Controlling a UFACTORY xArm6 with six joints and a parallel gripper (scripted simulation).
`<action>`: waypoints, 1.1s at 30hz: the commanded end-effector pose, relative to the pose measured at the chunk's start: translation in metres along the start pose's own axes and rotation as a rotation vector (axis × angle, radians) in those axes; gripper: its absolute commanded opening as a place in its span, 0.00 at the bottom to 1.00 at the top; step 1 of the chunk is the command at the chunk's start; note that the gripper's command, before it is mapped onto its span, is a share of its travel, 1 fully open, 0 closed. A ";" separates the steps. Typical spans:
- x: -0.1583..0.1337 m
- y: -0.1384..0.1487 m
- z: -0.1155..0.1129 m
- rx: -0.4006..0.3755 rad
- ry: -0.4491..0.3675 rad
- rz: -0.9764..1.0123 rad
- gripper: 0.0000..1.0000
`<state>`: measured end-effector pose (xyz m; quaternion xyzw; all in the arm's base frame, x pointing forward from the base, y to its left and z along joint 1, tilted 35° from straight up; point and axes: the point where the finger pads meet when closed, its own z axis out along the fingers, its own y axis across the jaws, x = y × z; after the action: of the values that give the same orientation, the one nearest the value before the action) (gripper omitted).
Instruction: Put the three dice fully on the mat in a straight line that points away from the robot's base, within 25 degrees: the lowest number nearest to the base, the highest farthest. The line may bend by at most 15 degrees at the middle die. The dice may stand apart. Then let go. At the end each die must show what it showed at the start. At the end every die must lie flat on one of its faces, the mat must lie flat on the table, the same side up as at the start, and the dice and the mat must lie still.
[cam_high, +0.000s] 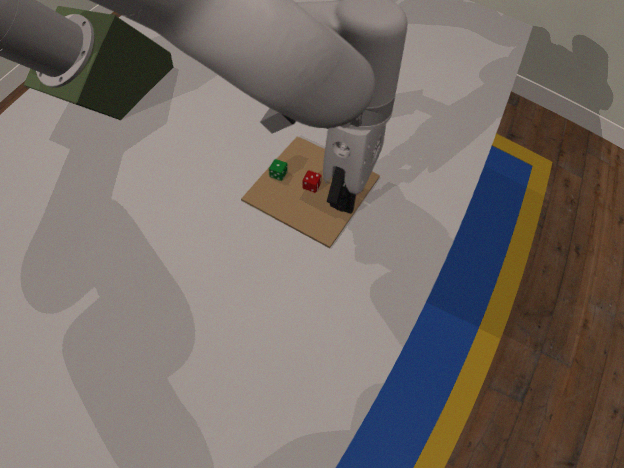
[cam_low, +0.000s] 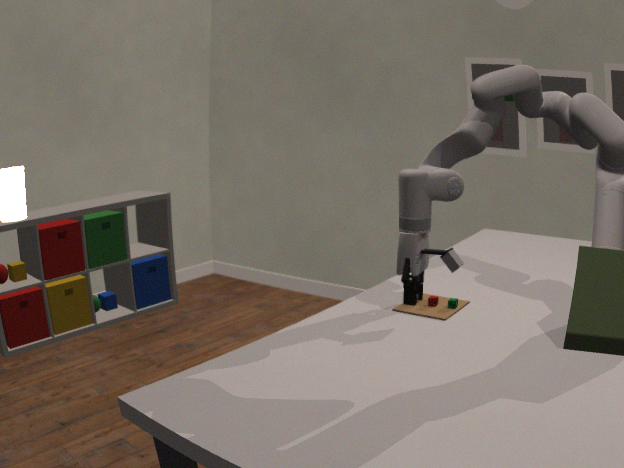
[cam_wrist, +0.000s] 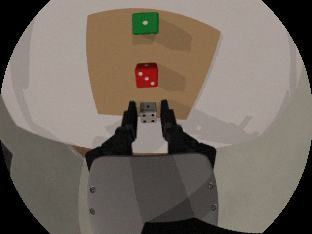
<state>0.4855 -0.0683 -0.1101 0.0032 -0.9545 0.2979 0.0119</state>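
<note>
Wrist view is showing the gripper (cam_wrist: 148, 121) standing low over the tan mat (cam_wrist: 107, 61), its black fingers parted a little way with a narrow gap on either side of the white die (cam_wrist: 147, 113), so it is gripping nothing. That white die is sitting on the mat's edge farthest from the base, the red die (cam_wrist: 147, 75) is lying just beyond it, and the green die (cam_wrist: 146, 23) is resting farther along the same line. Over in the top view the green die (cam_high: 277, 169) and red die (cam_high: 311, 181) are sitting flat on the mat (cam_high: 297, 216), well apart, on the grey table (cam_high: 201, 302).
</note>
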 end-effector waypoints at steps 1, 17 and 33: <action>-0.002 0.000 -0.001 -0.001 -0.004 0.001 0.36; -0.001 0.000 -0.028 -0.001 -0.004 0.001 0.36; -0.001 0.000 -0.090 -0.001 -0.004 0.001 0.36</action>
<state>0.4879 -0.0222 -0.0437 0.0034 -0.9546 0.2976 0.0108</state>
